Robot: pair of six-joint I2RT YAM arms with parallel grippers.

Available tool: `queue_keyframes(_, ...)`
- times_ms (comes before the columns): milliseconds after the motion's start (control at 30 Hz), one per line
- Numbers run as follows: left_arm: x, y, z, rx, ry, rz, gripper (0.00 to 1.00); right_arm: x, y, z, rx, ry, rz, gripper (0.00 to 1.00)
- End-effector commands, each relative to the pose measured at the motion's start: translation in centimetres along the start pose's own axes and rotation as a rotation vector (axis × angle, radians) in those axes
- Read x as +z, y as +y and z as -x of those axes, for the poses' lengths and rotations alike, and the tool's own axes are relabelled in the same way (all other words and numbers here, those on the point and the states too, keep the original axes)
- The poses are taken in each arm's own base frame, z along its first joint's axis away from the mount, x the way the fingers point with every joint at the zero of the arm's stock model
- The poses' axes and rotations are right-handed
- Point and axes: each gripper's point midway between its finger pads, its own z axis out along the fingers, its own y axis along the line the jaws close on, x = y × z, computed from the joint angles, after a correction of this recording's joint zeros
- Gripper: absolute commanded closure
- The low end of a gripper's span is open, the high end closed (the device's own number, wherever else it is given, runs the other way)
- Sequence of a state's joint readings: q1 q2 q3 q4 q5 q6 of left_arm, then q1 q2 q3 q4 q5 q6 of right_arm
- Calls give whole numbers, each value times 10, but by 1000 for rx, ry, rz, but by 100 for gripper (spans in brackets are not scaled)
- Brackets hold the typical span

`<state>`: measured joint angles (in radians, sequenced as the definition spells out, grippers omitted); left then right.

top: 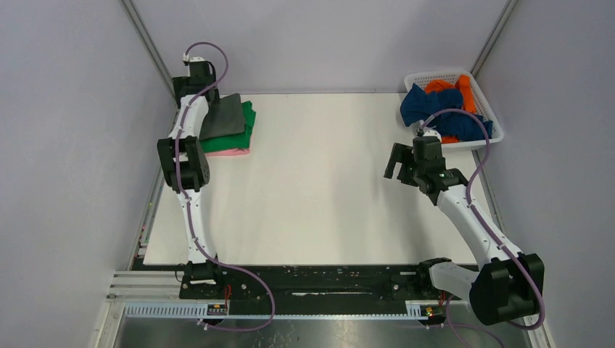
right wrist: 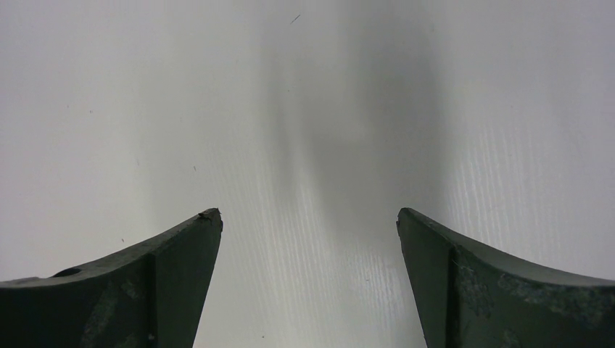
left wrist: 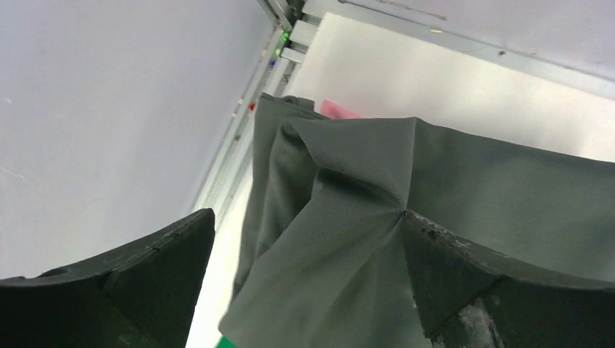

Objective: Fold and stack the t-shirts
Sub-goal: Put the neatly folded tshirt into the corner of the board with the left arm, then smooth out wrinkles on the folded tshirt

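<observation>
A folded stack lies at the table's far left: a dark grey t-shirt [top: 225,116] on a bright green one [top: 249,125] on a pink one [top: 233,151]. My left gripper [top: 205,94] is at the stack's back left edge. In the left wrist view it [left wrist: 308,225] stands open, with the grey cloth [left wrist: 377,217] bunched between the fingers and puckered against the right fingertip [left wrist: 424,232]. Slivers of pink [left wrist: 337,110] and green [left wrist: 228,342] show there. My right gripper [top: 397,161] is open and empty over bare table, as the right wrist view [right wrist: 308,217] also shows.
A white lattice basket [top: 444,75] at the far right corner holds crumpled navy blue [top: 428,101] and orange [top: 468,90] t-shirts. The white table [top: 319,188] lies between the arms. Grey walls and metal posts close in the back and sides.
</observation>
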<state>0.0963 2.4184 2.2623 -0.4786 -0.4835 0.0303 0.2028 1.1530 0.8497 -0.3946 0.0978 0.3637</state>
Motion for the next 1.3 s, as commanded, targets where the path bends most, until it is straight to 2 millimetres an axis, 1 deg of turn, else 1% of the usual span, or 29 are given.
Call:
queue_keyframes(0,-68,10,73,-268,-146,-102,1,-22,-5,32,28,-152,-30,1)
queue_keyframes(67,-79,15,80,-325,-161,-99,1,-27,-8,34,34,-181,-34,0)
queue_keyframes(133,-85,24,85,-359,-187,-68,1,-31,-8,35,37,-204,-23,1)
queue_keyframes(167,-88,32,87,-372,-195,-27,1,-32,-8,34,37,-213,-16,1)
queue_keyframes(267,-94,53,89,-378,-211,91,1,-31,-10,30,37,-217,-11,1)
queue_keyframes(333,-95,58,91,-352,-223,115,1,-31,-11,28,35,-215,-15,0)
queue_keyframes(367,-94,52,92,-336,-225,84,1,-31,-11,28,35,-212,-15,1)
queue_keyframes(400,-93,43,94,-316,-227,28,1,-30,-11,28,34,-213,-15,0)
queue_keyframes(500,-90,-2,92,-244,-217,-214,1,-27,-9,29,39,-211,-10,0)
queue_keyframes(533,-87,-13,89,-239,-211,-257,1,-25,-8,29,40,-207,-9,0)
queue_keyframes(600,-75,-24,82,-260,-192,-287,1,-23,-4,29,40,-193,2,0)
queue_keyframes(667,-60,-36,72,-262,-174,-341,1,-22,-4,29,42,-183,1,1)
queue_keyframes(700,-48,-44,63,-259,-154,-369,1,-21,-4,28,42,-178,-3,0)
queue_keyframes(767,-31,-48,52,-265,-130,-390,1,-20,-7,27,46,-173,-17,1)
queue_keyframes(900,4,-44,29,-296,-83,-378,1,-16,-7,28,51,-165,-33,1)
queue_keyframes(933,11,-43,26,-291,-85,-365,1,-14,-7,29,53,-161,-37,1)
queue_keyframes(1033,26,-51,11,-270,-64,-370,1,-8,-3,30,59,-135,-32,0)
queue_keyframes(1067,28,-48,16,-280,-68,-351,1,-6,-1,31,62,-127,-27,0)
queue_keyframes(1167,35,-35,14,-315,-65,-278,1,-3,6,33,68,-102,-9,0)
queue_keyframes(1233,34,-30,15,-334,-81,-259,1,-2,8,35,68,-100,-5,0)
queue_keyframes(1267,31,-33,18,-339,-92,-278,1,-2,8,36,68,-102,-4,1)
